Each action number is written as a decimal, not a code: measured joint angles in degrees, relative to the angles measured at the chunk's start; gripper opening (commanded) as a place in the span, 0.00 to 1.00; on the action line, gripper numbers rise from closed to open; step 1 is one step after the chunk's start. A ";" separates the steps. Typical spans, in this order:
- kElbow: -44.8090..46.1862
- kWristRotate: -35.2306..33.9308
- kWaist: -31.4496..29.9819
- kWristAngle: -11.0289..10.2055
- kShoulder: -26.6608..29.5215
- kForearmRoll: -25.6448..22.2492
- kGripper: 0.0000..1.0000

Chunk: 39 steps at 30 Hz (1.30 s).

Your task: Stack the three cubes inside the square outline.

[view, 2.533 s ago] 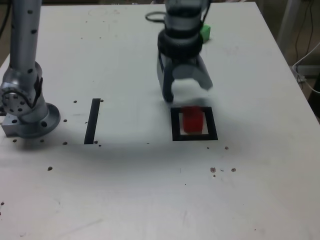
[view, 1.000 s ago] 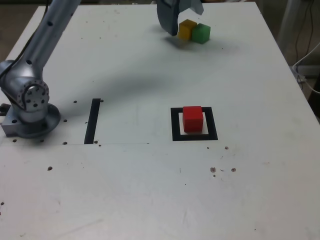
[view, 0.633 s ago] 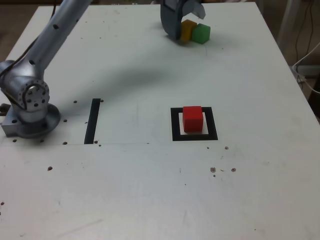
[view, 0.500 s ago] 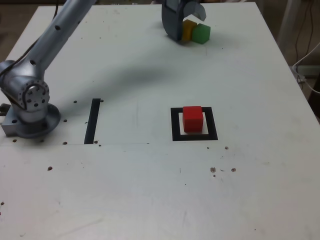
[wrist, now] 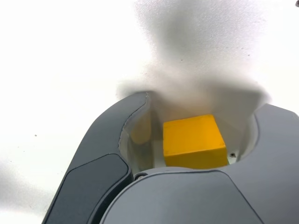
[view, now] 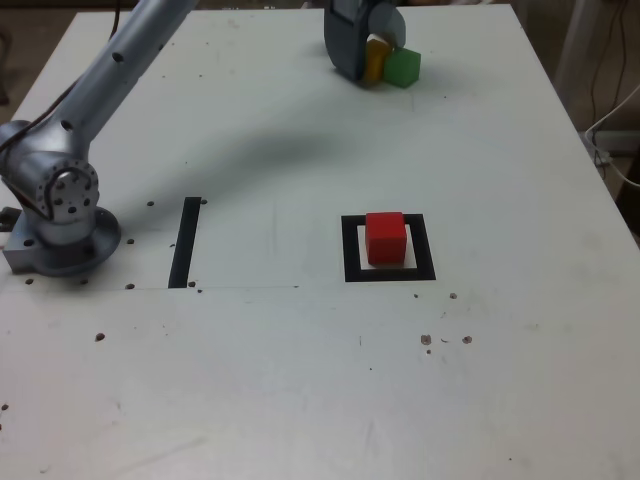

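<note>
- Exterior view, reading it as a clock face with twelve at the far edge: I have the arm (view: 122, 65) running from its base (view: 62, 240) at nine o'clock up toward twelve.
- My gripper (view: 373, 50) is at about twelve o'clock, over the far part of the table (view: 250, 380), around the yellow cube (view: 375, 65), which it partly hides from me.
- The green cube (view: 402, 68) sits at one o'clock, just beside the yellow one, on its four o'clock side.
- I see the red cube (view: 386, 238) at three o'clock, a little off centre, inside the square outline (view: 424, 248).
- The straight black strip (view: 185, 243) lies at nine o'clock, between the base and the outline.
- Wrist view: the gripper is partly open, with the yellow cube between its jaws. I can see a gap between the cube and each jaw, so I have no grip on it. Its top face and one side show.
</note>
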<state>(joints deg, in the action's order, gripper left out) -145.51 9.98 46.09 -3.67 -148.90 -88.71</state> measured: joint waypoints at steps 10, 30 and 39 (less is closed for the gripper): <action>-0.06 0.00 0.00 -0.23 0.00 -0.46 0.32; 3.37 3.10 -3.97 -1.45 6.91 -1.81 0.32; 11.97 3.72 -9.57 -1.62 15.00 -1.84 0.32</action>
<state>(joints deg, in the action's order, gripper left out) -133.54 13.70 36.52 -5.29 -133.90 -90.55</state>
